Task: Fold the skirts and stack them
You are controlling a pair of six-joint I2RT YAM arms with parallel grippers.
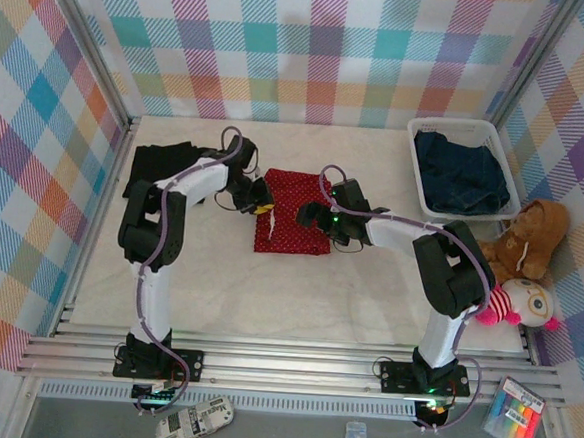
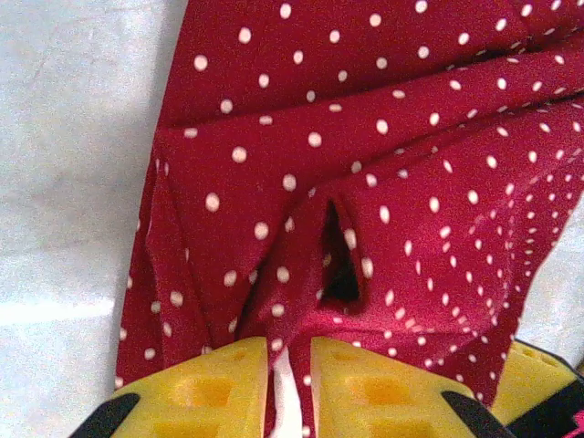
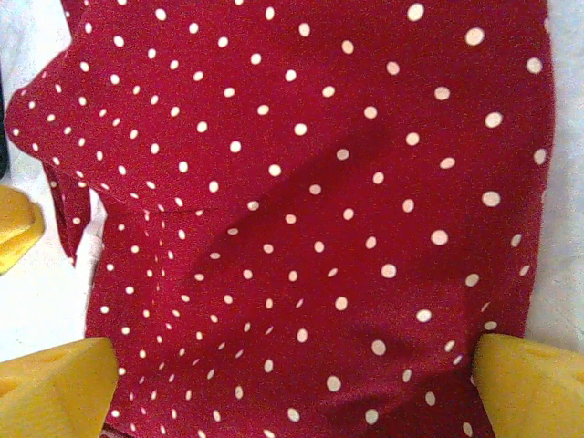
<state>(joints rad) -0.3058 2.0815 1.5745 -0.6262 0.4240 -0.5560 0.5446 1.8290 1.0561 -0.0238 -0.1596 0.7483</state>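
Red dotted skirt [image 1: 290, 214] lies at ctr of the table [image 1: 217, 284], a rough rectangle w/ creases, btwn my two grippers. My left gripper [image 1: 264, 203] sits at its left edge. In left wrist view the yellow fingers [image 2: 210, 392] stand w/ just a narrow slit btwn them, red folds bunched right in front and a thin white strip in the slit. I can't tell if cloth is pinched there or let go, the view's too close. My right gripper [image 1: 306, 216] is over the skirt's right edge, jaws spread wide. In right wrist view there's one yellow pad [image 3: 55, 388] at each bottom corner, dotted cloth across the gap, nothing grasped.

Black skirt [image 1: 161, 160] lies folded at far left of the table, just behind my left arm, near the wall. Denim skirt [image 1: 463, 173] is heaped in the white basket [image 1: 457, 123] at the far right corner.

Surface: whitish cover, slightly wrinkled, bare in the near half. Room: walls [image 1: 334, 42] on three sides in pastel check, alu rails [image 1: 292, 364] along the near edge where my bases are bolted. Brown teddy [image 1: 531, 241] and a striped doll [image 1: 522, 303] sit at the right edge by the wall, nearer than the basket. In front of the rails are a white handset-like device [image 1: 193, 418] and a pack of coloured markers [image 1: 519, 415].
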